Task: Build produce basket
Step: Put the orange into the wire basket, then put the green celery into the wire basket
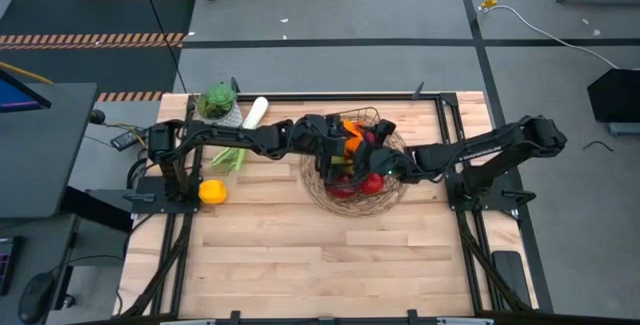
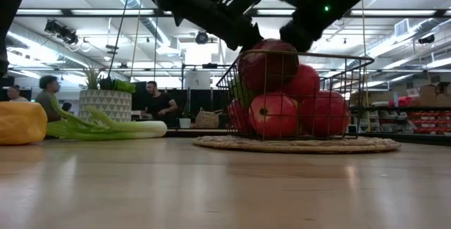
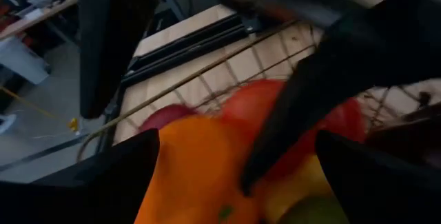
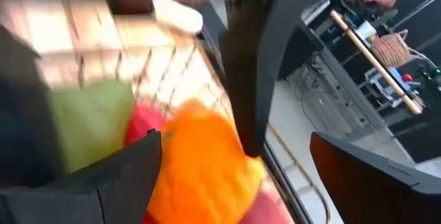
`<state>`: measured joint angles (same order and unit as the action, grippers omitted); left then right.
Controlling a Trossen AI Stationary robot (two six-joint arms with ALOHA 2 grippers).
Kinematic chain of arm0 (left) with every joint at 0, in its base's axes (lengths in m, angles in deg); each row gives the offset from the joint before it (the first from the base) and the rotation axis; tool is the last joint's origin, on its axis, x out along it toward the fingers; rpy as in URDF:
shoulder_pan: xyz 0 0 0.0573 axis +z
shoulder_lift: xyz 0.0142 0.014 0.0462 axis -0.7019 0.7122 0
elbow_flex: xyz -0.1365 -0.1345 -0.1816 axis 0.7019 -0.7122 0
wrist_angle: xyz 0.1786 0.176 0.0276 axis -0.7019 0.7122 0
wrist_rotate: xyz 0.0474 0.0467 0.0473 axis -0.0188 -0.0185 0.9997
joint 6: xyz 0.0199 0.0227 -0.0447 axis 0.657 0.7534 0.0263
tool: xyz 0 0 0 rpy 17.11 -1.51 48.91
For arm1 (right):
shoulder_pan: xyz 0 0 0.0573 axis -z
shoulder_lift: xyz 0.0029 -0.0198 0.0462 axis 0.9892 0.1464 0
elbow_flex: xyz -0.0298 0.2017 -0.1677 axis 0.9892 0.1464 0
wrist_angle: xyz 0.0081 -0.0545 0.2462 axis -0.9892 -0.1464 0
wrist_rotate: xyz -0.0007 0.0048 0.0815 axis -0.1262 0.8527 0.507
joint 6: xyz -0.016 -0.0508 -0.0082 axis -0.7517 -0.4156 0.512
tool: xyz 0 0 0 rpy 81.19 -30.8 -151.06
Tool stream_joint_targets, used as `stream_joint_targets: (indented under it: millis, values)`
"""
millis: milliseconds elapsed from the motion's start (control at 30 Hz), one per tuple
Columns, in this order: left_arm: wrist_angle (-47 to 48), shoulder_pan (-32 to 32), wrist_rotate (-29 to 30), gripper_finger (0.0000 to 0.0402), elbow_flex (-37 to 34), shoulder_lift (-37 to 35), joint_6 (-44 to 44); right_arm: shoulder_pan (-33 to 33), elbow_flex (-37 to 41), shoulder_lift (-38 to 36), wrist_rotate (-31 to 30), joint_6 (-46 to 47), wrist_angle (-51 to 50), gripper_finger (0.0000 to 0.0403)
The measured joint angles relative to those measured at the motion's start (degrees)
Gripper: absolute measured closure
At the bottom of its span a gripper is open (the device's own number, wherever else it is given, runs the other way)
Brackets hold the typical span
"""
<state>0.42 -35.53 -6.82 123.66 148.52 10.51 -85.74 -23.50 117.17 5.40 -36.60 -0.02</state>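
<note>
Produce (image 2: pixel 282 106) is heaped in the basket (image 1: pixel 322 193); both pincers, left pincer (image 1: pixel 345 148) and right pincer (image 1: pixel 375 165), are spread wide above it, at 3 o'clock from the leek (image 1: pixel 240 135).

open-plan robotics lab: hazard-striped floor tape (image 1: pixel 95 38), exposed ceiling ducts (image 2: pixel 151 25), cluttered workbenches (image 4: pixel 372 58)

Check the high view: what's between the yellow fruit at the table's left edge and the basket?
Only bare wooden tabletop lies between the yellow fruit and the basket, as the high view shows. The leek lies farther back.
</note>
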Motion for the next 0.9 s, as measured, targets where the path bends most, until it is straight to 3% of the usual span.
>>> stream_joint_targets:
  millis: [267, 467, 900]
  values:
    - [0.63, 0.23, 0.46, 0.0007, -0.04, -0.65, -0.40, 0.13, 0.43, -0.04, -3.54, -0.42, 0.51, 0.0029]
    - [2.45, 0.24, 1.27, 0.0007, -0.04, -5.51, -3.94, -2.87, -0.07, -1.02, -6.66, -1.93, 1.63, 0.0029]
    - [26.85, 0.46, 1.27, 0.0008, -0.02, -18.82, -10.46, -9.39, -2.24, -5.83, -9.01, -0.87, 5.45, 0.0029]
